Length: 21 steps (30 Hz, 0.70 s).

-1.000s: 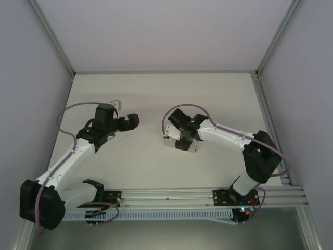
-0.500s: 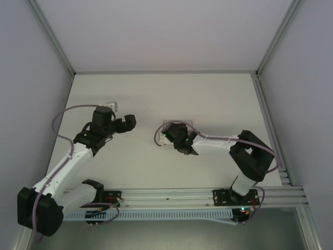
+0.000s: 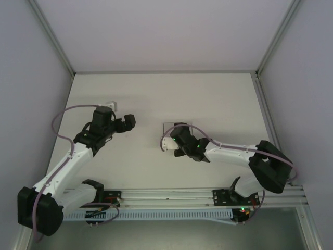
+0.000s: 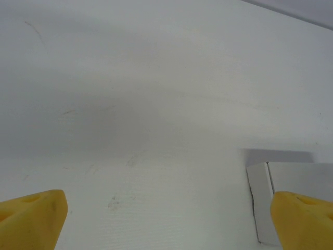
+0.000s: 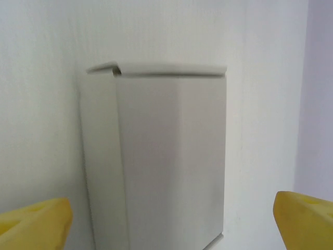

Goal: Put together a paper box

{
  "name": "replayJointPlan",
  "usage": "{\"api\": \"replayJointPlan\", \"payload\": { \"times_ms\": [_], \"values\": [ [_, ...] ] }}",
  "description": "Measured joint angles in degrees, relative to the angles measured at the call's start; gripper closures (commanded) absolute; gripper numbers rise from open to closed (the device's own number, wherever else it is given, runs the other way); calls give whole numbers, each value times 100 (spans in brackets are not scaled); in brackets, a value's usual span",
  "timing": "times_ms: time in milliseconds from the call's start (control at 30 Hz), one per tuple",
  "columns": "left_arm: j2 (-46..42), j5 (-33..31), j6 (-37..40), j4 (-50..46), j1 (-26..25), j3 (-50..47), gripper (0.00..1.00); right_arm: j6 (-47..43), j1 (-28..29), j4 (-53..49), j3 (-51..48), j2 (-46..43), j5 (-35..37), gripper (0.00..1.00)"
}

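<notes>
Tabletop (image 3: 218, 104) is the biggest thing here. It is flat and white, with pale walls around it.

Next come the two white arms with black joints. The left arm (image 3: 73, 156) reaches up the left side. The right arm (image 3: 234, 153) bends in from the right toward the middle.

The paper box (image 3: 168, 136) lies on the tabletop near the middle, just in front of the right hand (image 3: 177, 140). From the right wrist, the paper box (image 5: 171, 156) looks like plain pale card. It has a wide panel, a thin panel down its left side, and a small flap along its far edge.

The right hand (image 5: 166, 224) is wide open. Its yellow fingertips (image 5: 34, 221) sit far apart, one on each side of the box, and do not touch it. It holds nothing.

The left hand (image 3: 129, 121) hangs over bare tabletop, well apart from the box. In its own view the left hand (image 4: 166, 219) is wide open too, and nothing is between its yellow fingertips (image 4: 34, 216).

A piece of white card (image 4: 263, 200) with a crease shows beside the right fingertip there. I cannot tell if it is the same box.

A small white thing (image 3: 113, 105) sits on the left arm's wrist. It is too small to tell what it is.
</notes>
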Motion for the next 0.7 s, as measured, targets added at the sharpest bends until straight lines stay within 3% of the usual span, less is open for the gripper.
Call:
{"api": "replayJointPlan", "payload": {
  "times_ms": [133, 300, 400, 500, 700],
  "values": [
    [31, 0, 2, 4, 0, 0, 0, 415, 0, -382, 223, -496, -579, 0],
    [50, -302, 186, 173, 13, 0, 0, 1213, -223, -282, 236, -1300, -632, 0],
    [-4, -605, 378, 507, 168, -33, 0, 1961, -977, 195, 59, -1930, -522, 0],
    [-138, -940, 669, 1128, 468, -260, 0, 2870, -2076, 846, -262, -2490, -240, 0],
    [72, -1300, 1392, 3331, 1298, -1620, 0, 3967, -3788, 2374, -1659, -2697, 160, 0]
  ]
}}
